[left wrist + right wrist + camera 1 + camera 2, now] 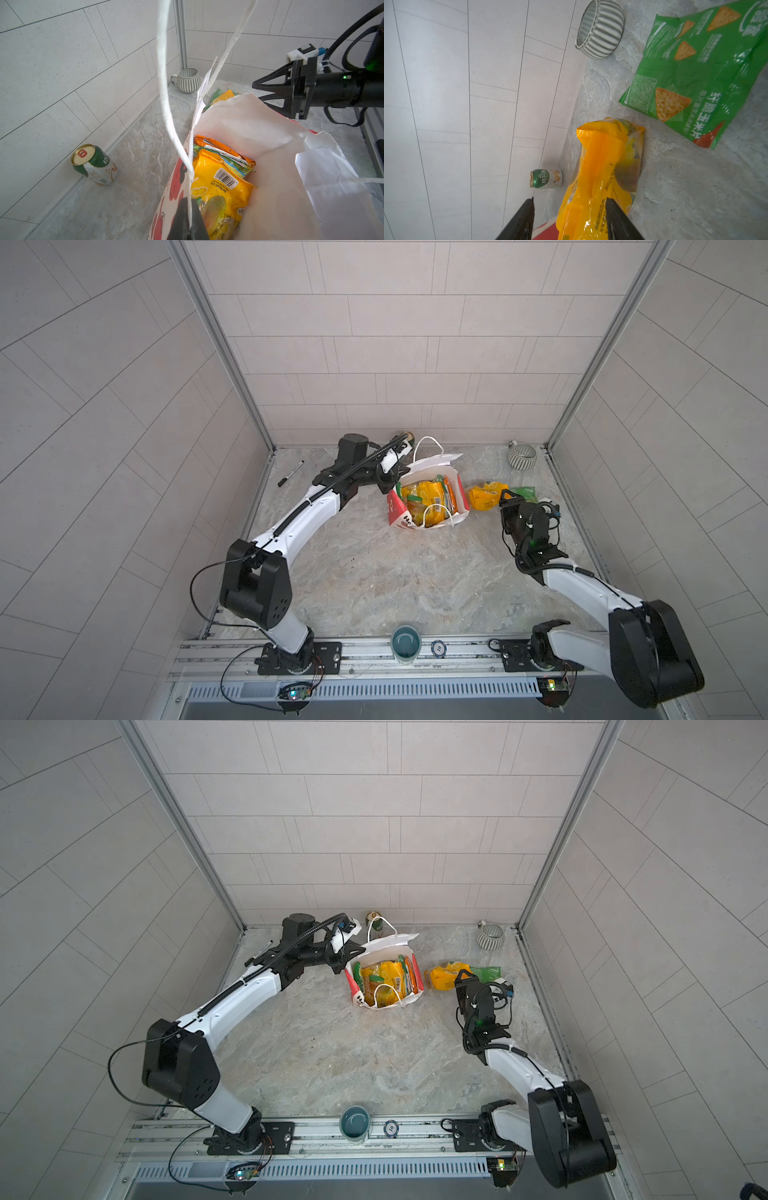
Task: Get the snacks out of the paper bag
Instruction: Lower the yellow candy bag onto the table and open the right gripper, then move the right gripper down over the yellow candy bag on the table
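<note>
Grey marbled tabletop [374, 572], tiled walls: the right gripper [570, 199] stands with jaws parted astride a yellow-orange packet [602, 155] lying on it, its long axis running straight ahead of them; a green packet [695, 72] lies flat further ahead. Off to those jaws' side, the paper bag [259, 128] holds more packets [220, 187] on edge, its rim pinched tight in the left gripper [188, 207], so the free right arm looks best placed to reach in next
</note>
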### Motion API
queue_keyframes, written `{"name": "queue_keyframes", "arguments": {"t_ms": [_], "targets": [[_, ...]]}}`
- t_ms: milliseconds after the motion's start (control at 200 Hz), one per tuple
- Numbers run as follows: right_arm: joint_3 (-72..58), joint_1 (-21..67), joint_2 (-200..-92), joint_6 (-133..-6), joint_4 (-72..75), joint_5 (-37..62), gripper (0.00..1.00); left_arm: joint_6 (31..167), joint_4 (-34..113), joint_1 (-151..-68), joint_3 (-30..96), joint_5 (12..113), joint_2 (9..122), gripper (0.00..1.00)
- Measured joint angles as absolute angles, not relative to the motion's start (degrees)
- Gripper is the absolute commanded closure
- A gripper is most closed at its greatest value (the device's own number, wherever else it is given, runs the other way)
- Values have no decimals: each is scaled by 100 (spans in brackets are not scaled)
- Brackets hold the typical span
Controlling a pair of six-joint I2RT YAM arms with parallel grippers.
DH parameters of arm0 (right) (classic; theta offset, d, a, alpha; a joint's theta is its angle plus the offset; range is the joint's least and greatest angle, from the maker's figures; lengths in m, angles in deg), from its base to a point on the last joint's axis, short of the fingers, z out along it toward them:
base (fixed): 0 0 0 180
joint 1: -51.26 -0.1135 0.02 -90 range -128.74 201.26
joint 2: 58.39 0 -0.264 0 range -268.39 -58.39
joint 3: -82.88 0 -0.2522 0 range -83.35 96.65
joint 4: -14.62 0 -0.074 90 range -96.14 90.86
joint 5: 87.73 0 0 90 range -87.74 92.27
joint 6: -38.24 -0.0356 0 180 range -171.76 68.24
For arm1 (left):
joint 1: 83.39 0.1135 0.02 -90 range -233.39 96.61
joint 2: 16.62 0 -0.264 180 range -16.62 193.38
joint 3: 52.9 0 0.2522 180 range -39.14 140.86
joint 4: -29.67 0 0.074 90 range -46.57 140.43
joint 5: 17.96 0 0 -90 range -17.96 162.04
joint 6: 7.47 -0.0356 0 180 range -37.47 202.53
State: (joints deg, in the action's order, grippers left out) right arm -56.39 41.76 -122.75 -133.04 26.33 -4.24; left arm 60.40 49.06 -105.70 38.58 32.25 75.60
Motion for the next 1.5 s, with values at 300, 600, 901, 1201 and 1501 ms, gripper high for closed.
{"name": "queue_keyframes", "arguments": {"t_ms": [300,600,901,1201,1501], "targets": [[-4160,4334,-12013,-10244,537,400,61,6040,4904,-10570,3858,3228,7560,100],[-1449,4336,-14093,-8132,-1323,842,65,6064,4891,-10570,3858,3219,7560,100],[-402,4187,-15341,-7592,-2337,540,64,6064,4889,-10570,3858,3219,7560,100],[-940,4185,-15437,-7599,-2861,468,70,6047,4889,-10570,3858,3214,7563,100],[-2265,3979,-14738,-7752,-3003,724,69,6045,4891,-10570,3858,3214,7563,100]]}}
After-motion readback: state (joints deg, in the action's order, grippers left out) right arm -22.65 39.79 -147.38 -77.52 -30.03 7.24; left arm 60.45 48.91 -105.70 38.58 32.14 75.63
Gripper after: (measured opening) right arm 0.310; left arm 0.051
